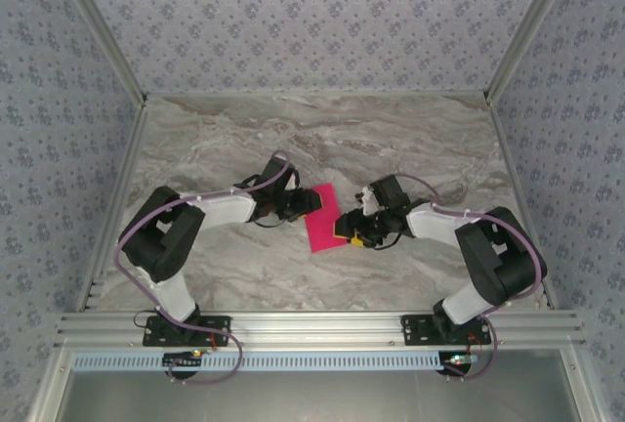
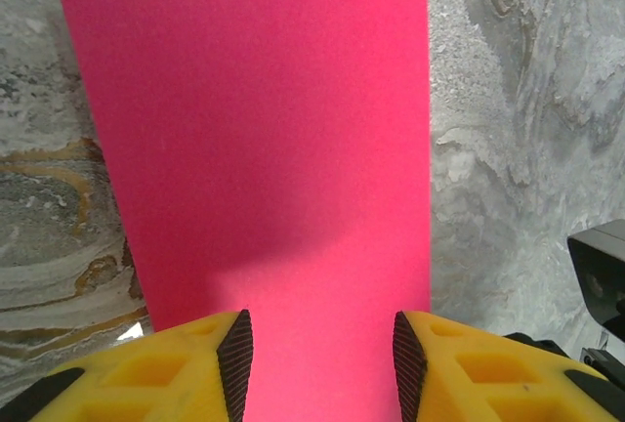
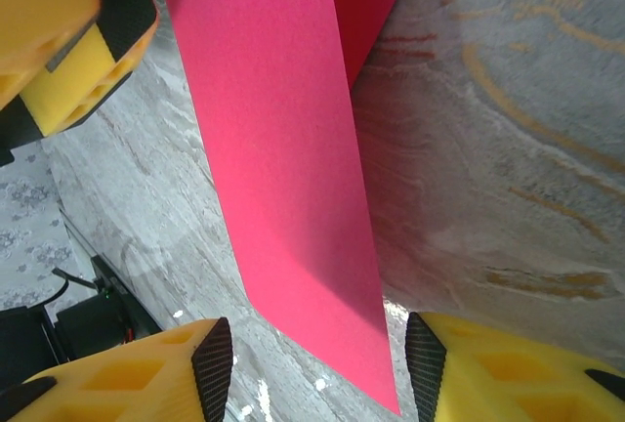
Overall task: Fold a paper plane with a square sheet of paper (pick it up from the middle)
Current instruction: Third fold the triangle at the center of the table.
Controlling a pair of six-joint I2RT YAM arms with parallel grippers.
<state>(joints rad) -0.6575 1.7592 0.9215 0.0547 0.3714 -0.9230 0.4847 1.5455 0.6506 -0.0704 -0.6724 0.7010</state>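
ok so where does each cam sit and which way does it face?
Top external: fixed above and behind the bases, looking down on the grey marble-pattern table; left arm and right arm meet at the thin magenta-pink paper sheet.
Left wrist: looks along its yellow left fingers over the sheet.
Right wrist: looks along its yellow right fingers down the sheet; one of the left fingers top left.
Shared: all three see the sheet; the wrist views face each other across it.

Near edge cut off
The square sheet of paper [image 2: 264,178] runs past the bottom border at the left tool [image 2: 322,354] — its near edge unseen.
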